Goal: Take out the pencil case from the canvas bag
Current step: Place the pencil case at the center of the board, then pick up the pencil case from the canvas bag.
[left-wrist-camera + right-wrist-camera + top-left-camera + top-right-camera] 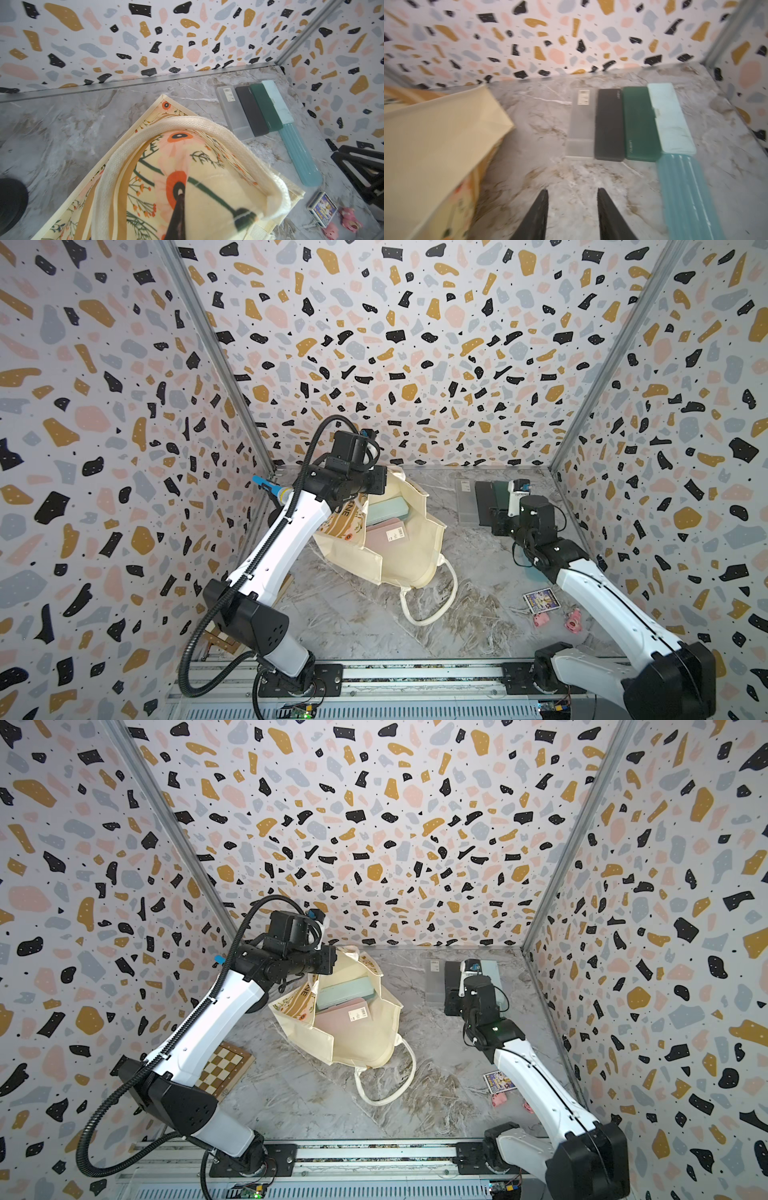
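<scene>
The cream canvas bag [399, 560] [357, 1040] lies mid-table with its mouth pulled open. Inside it I see a pale green pencil case [386, 508] [345, 990] resting above a flat pink item [384, 535] that carries a barcode sticker. My left gripper [374, 485] [181, 192] is shut on the bag's floral side [207, 199], just below one thick handle [207, 124], and holds it up. My right gripper [498, 522] [572, 191] hovers open over bare table to the bag's right, with nothing between its fingers.
Several cases lie in a row at the back right: translucent [581, 122], black [609, 124], dark green [640, 124], mint [670, 116] and ribbed teal [685, 193]. A small printed box [539, 600] and two pink toys [572, 620] sit front right. A chessboard [220, 1067] lies under my left arm.
</scene>
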You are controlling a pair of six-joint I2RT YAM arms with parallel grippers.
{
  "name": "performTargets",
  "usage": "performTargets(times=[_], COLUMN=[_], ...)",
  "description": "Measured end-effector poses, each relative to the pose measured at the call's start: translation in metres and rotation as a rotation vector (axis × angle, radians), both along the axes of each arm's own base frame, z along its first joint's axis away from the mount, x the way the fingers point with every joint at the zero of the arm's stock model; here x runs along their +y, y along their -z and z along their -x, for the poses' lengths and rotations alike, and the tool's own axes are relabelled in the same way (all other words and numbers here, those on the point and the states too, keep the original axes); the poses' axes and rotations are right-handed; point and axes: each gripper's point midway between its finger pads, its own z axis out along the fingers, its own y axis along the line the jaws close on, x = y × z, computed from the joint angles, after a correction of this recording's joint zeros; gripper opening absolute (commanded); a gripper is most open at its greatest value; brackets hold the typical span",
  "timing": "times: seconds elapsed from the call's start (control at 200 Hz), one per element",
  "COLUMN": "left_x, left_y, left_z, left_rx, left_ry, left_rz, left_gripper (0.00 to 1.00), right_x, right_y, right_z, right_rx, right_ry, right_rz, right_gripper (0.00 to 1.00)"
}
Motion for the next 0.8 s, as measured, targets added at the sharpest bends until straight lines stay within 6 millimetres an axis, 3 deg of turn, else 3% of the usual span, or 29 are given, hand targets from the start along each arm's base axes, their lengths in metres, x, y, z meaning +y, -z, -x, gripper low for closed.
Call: performTargets(times=[0.235,0.335,0.436,0.526,0.621,0.801], left_x=[-0.022,-0.023,-0.024,-0.024,-0.024,-0.017], left_y=[0.004,0.006,0.007,0.007,0.007,0.006], left_z=[0.011,0.014,0.015,0.016,0.016,0.015], left_rx=[0.056,0.065,0.071,0.073,0.076,0.076], left_ry=[0.145,0.162,0.165,0.167,0.162,0.110], left_rz=[0.036,0.034,0.034,0.036,0.039,0.042], left_gripper=[0.00,0.00,0.00,0.00,0.00,0.00], right_x=[0.088,0.117,0.142,0.165,0.187,0.206], right_y=[-0.020,-0.021,-0.018,0.002,0.037,0.102], right_z=[0.075,0.108,0.129,0.138,0.137,0.118], right_rx=[-0.127,-0.151,-0.157,-0.112,-0.020,0.154], right_ry=[-0.358,-0.527,-0.658,-0.738,-0.780,-0.725], right_rz=[-0.016,-0.023,-0.016,0.028,0.095,0.192], right_gripper=[0.35,0.35,0.35,0.35,0.35,0.32])
